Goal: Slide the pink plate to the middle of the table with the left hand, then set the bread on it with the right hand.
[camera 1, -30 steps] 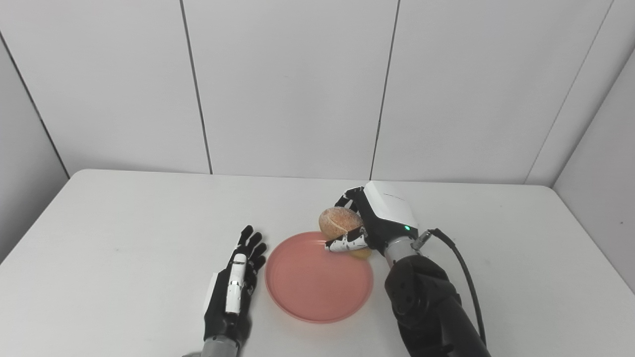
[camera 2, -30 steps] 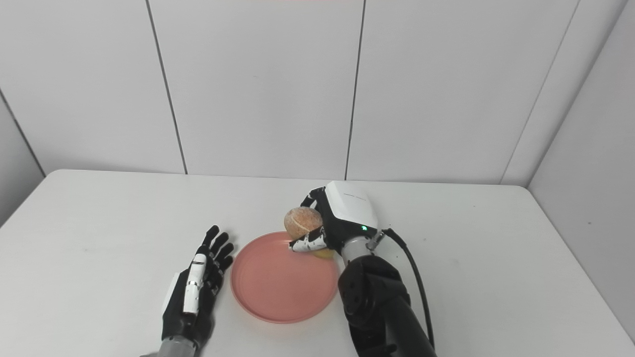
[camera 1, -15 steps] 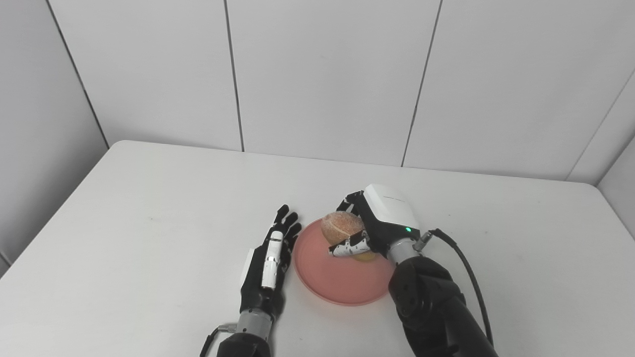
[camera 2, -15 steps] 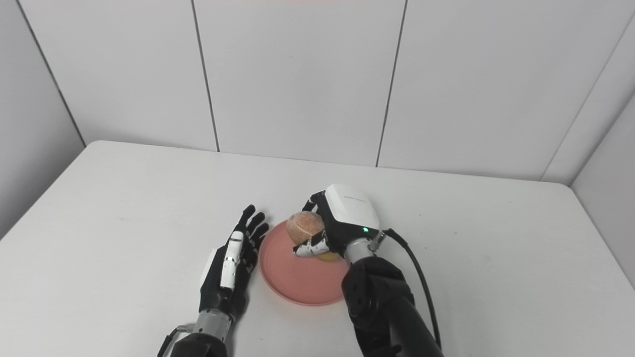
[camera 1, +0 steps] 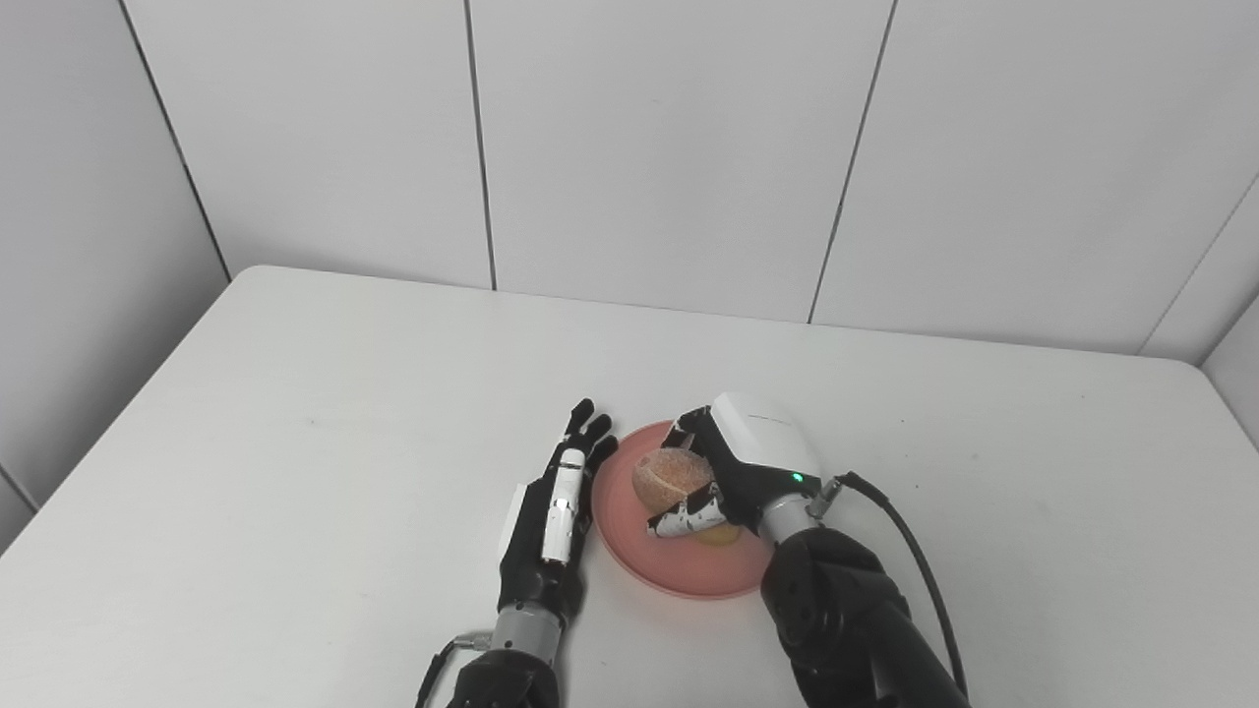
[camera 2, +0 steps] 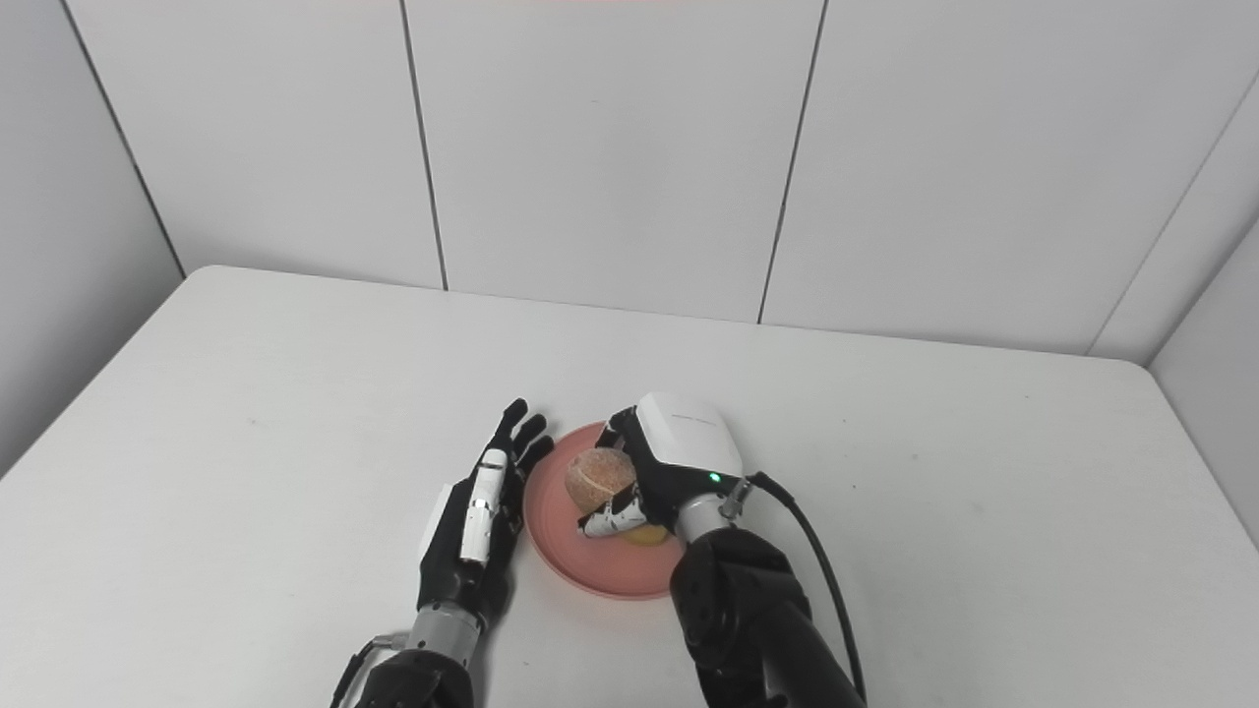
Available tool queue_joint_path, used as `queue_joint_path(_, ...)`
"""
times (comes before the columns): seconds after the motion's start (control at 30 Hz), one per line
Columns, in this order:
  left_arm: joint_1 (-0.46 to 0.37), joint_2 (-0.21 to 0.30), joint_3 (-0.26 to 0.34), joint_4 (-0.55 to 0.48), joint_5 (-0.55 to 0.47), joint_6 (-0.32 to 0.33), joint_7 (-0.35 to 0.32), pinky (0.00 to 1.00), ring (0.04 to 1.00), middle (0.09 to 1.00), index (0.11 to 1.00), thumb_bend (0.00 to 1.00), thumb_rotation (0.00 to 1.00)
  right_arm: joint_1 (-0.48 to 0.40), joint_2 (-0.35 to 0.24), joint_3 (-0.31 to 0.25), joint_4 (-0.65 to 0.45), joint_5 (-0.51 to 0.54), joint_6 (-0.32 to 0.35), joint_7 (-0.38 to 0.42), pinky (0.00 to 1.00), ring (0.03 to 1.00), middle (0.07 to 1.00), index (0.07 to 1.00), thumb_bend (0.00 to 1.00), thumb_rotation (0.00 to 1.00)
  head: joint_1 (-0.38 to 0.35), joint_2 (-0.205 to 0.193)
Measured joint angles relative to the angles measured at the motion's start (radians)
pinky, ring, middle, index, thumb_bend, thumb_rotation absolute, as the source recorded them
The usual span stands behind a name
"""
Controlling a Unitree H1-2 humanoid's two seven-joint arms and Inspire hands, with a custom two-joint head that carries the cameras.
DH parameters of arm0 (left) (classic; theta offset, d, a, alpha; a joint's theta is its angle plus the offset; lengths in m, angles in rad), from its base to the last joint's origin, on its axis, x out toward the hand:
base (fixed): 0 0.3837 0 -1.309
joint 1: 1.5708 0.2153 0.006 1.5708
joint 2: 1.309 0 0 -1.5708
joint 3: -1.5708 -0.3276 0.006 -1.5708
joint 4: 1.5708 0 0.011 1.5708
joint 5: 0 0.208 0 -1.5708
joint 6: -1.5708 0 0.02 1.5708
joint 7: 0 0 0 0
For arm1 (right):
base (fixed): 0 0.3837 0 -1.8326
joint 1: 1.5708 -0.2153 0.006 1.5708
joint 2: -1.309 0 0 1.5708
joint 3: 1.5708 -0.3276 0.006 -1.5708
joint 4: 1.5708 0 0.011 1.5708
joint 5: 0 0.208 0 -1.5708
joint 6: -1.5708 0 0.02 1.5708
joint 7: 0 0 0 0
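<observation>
Bread, seam facing camera, gripped in right robot hand.

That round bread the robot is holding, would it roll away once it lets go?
Possibly a little. The bread looks rounded like a ball, so it could roll, but the pink plate beneath has a raised rim that should stop it. Its crust looks rough and matte, so it probably won't slip in the right hand. It likely dents if squeezed.

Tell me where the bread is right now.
The bread sits in the right hand, over the pink plate near the table's middle, with the open left hand just left of the plate.
</observation>
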Motion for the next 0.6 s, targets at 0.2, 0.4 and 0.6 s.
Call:
queue_joint_path(0.2,0.000,0.000,0.000,-0.001,0.000,0.000,0.000,0.95,0.932,0.943,0.933,0.42,1.00,0.009,0.001,0.015,0.002,0.002,0.000,-0.017,0.20,0.294,0.419,0.492,0.50,0.13,-0.005,0.005)
queue_joint_path(0.4,0.000,0.001,0.002,-0.002,0.000,0.000,0.000,0.94,0.928,0.938,0.927,0.42,1.00,0.011,0.001,0.028,0.010,0.001,0.000,-0.041,0.22,0.315,0.437,0.492,0.50,0.14,-0.012,0.006)
queue_joint_path(0.6,0.000,0.001,0.003,-0.003,0.000,0.000,0.000,0.94,0.927,0.939,0.929,0.42,1.00,0.013,-0.003,0.039,0.010,-0.006,0.000,-0.051,0.21,0.298,0.410,0.489,0.51,0.14,-0.018,0.006)
